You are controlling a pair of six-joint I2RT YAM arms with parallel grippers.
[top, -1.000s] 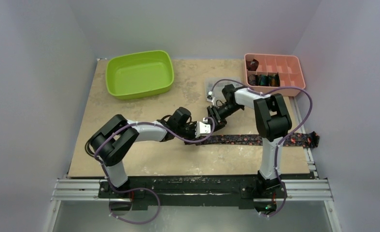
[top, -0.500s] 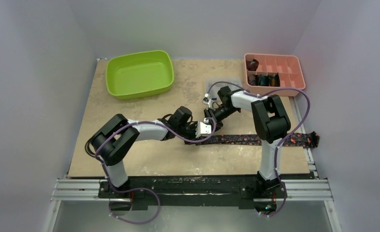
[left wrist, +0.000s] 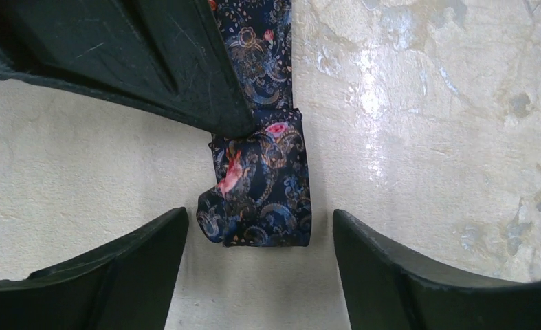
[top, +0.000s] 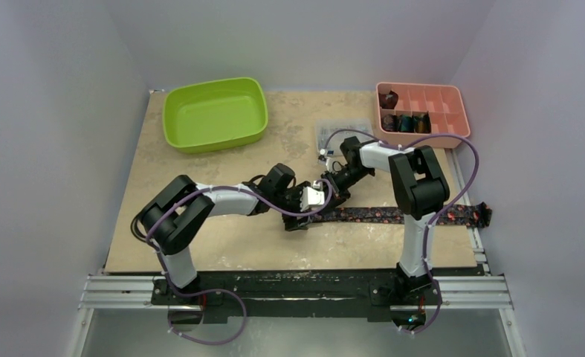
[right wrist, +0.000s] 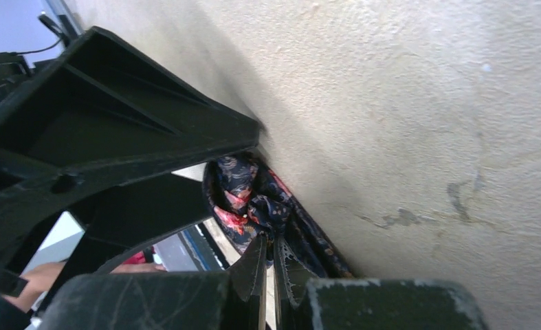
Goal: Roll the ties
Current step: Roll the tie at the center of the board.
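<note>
**While R tip pins the tie, L jaws stand open round the roll**

As the tie (top: 393, 215) has only a small roll started at its narrow end, I judge we are early in this job. Most of the fabric lies flat in a strip along the near part of the table (top: 363, 249), running to the right edge, where the other end hangs just over.

In the L wrist cam the roll (left wrist: 260, 199) sits between the two fingers of the left gripper (left wrist: 257, 230), w/ bare table showing on both sides of it. So the L jaws are wide apart and hold nothing; the fingers are just beside the roll, not touching.

The right gripper (right wrist: 270, 271) has its jaws fully together. In the L wrist cam its tip comes in from upper left and lies on the tie directly behind the roll, touching it. I cannot tell if any cloth is caught between the jaws; to me it looks more like pressing down. Probable reason: to keep the roll from springing open while L is free for a new hold.

Finished coils (top: 404, 123) sit in the pink tray (top: 447, 104) at the far right corner, well apart from here.

Next, in my opinion, L must close on the roll gently, else it slips & unwinds.
</note>
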